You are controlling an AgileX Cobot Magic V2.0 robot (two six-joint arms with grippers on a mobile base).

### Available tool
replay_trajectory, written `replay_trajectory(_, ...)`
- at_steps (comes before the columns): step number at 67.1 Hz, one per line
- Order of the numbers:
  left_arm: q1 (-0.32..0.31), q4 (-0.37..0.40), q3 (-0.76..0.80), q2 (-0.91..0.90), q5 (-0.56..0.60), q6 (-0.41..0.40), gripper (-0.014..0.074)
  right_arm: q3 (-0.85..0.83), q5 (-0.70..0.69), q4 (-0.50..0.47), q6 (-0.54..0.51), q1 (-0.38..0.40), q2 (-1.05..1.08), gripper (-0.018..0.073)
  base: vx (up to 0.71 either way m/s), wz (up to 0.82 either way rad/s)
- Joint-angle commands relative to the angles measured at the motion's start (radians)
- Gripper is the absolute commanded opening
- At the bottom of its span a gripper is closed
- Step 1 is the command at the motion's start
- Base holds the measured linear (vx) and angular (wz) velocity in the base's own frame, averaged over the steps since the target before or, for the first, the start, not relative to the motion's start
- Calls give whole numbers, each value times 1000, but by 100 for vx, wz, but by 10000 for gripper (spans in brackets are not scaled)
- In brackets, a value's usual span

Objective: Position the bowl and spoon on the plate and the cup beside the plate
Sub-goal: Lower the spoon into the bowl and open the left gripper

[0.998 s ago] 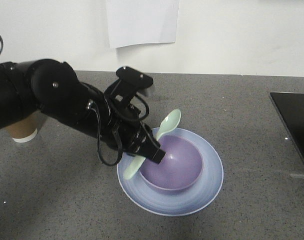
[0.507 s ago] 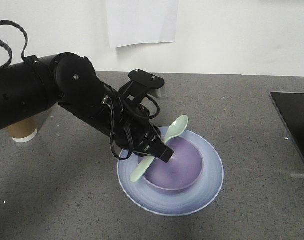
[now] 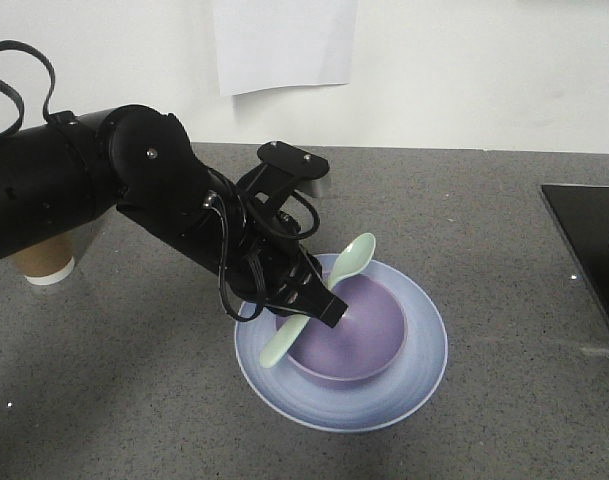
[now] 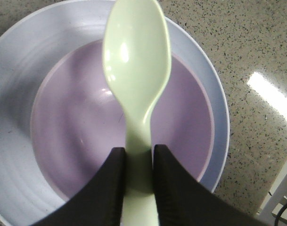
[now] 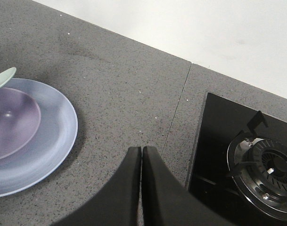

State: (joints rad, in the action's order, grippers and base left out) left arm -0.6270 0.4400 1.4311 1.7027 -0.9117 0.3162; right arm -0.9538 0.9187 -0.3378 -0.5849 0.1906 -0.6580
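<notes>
The lilac bowl (image 3: 359,335) sits in the middle of the pale blue plate (image 3: 424,370) on the grey counter. My left gripper (image 3: 319,305) is shut on the handle of the mint-green spoon (image 3: 349,258), holding it tilted over the bowl's left rim. In the left wrist view the spoon (image 4: 136,70) points forward above the bowl (image 4: 72,122) and plate (image 4: 16,61), clamped at my left gripper (image 4: 137,155). The brown cup (image 3: 44,262) stands at the far left, partly behind the arm. My right gripper (image 5: 142,149) is shut and holds nothing, right of the plate (image 5: 53,141).
A black gas hob (image 5: 247,160) with a burner lies on the right of the counter; its edge (image 3: 584,240) shows in the front view. A white sheet of paper (image 3: 284,40) hangs on the wall behind.
The left arm moved slightly right with the spoon between one second and half a second ago. Since then the spoon has dipped slightly toward the bowl.
</notes>
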Motion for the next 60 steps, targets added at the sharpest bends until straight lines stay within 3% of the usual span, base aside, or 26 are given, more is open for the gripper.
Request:
replay_trajectory(1,-6,42,35,-40,27,-9,212,-25,-68,-17,-5,5,0,-6,0,0)
replay_trajectory(19,-6,46,35,-40,39,-32,407,-25,-68,-17,-5,5,0,-6,0,0)
replay_trajectory(31,-6,43,42,-52,24,-34,429,-25,-69,-18,-5,5,0,-6,0,0)
replay_trajectory(39,-5,-2,67,-83,-9,-38,422,-25,-73,-32,-5,5,0,-6,0,0)
replay_trajectory(43,-5,-62,80,-112,-22,-70,410,-25,-77,-47,-5,5,0,-6,0,0)
replay_trajectory(50,-5,-241,85,-185,-51,-164,372,-25,-91,-62,-5,5,0,-6,0,0)
replay_trajectory(60,-5,-592,85,-305,-131,-325,302,-25,-101,-89,-5,5,0,-6,0,0)
